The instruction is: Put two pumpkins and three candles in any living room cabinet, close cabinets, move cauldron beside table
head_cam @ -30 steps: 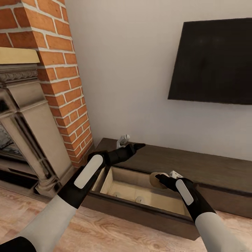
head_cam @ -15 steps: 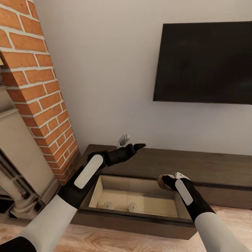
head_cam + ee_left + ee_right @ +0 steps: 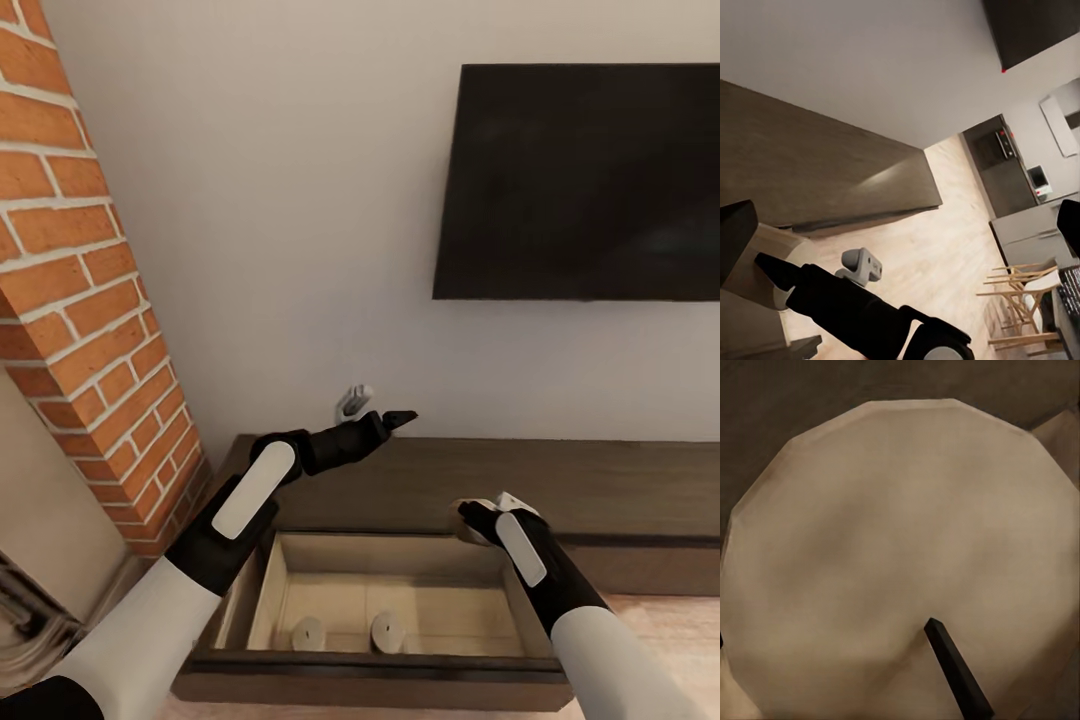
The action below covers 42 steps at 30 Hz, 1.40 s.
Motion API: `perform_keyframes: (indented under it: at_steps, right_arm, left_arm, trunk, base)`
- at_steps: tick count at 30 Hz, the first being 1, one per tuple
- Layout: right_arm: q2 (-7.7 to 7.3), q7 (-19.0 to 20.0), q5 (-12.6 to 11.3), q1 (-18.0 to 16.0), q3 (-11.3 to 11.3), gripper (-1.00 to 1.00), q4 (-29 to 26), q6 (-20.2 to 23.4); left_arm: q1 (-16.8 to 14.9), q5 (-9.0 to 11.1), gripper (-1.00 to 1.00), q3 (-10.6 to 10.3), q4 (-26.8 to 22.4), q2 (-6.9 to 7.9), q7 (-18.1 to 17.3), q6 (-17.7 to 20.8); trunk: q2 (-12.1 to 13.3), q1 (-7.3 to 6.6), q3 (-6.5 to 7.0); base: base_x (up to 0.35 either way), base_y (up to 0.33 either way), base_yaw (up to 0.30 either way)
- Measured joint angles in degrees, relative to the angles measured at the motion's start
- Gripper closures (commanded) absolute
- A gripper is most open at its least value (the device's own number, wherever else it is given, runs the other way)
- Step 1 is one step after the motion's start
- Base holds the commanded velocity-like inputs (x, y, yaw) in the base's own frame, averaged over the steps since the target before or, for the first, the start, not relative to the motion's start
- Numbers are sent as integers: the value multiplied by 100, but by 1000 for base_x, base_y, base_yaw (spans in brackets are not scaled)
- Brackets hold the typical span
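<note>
1. The cabinet [image 3: 560, 480] is a long, low dark-brown unit against the white wall; its long axis runs along that wall, from the brick chimney [image 3: 70, 300] on the left out past the right edge of the head view, under the black wall screen [image 3: 580, 180].
2. One drawer [image 3: 250, 610] at the cabinet's left end is pulled out toward the robot (pale beige inside), with its long side parallel to the cabinet front.
3. Two candles lie on the drawer floor near its front wall, close beside each other: one to the left [image 3: 308, 633] and one to the right [image 3: 387, 631]. Each shows a round pale face; which way their axes point I cannot tell.
4. The right claw [image 3: 478, 515] hovers over the drawer's back right corner, gripping a third candle [image 3: 462, 518], a tan cylinder. In the right wrist view its round flat end [image 3: 900, 555] faces the camera, with one dark finger [image 3: 956, 671] laid across it.
5. The left claw [image 3: 375, 407] is raised above the cabinet top near the wall, its two black fingers spread apart, holding nothing.
6. The left wrist view looks down on the cabinet top [image 3: 810, 165], the wooden floor [image 3: 937, 247] and the right arm [image 3: 855, 315].
</note>
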Motion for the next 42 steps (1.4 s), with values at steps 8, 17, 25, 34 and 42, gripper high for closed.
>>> perform_keyframes:
  at_steps: [8,17,25,34,42]
  right_arm:
    - [19,-23,34,0,21,100,-3,-1]
    - [39,-21,-28,-4,28,100,-7,-7]
    - [34,-70,8,1,109,100,11,180]
    - [7,-756,52,-6,1562,100,884,910]
    - [-19,-956,84,-1,1588,100,1121,1205]
  left_arm:
    - [0,0,-100,-7,1,-5,7,-21]
    - [0,-2,-100,-520,-2,-14,8,-119]
    - [0,0,-100,-530,-199,53,14,-141]
    - [-9,-7,-100,-541,-155,4,40,-108]
    - [-8,-9,-100,-548,-142,-6,46,-105]
  trunk:
    - [0,0,0]
    - [0,0,0]
    - [0,0,0]
    - [0,0,0]
    - [0,0,0]
  base:
    - [188,52,-1]
    - [60,-54,0]
    - [30,-32,0]
    - [0,0,0]
    - [0,0,0]
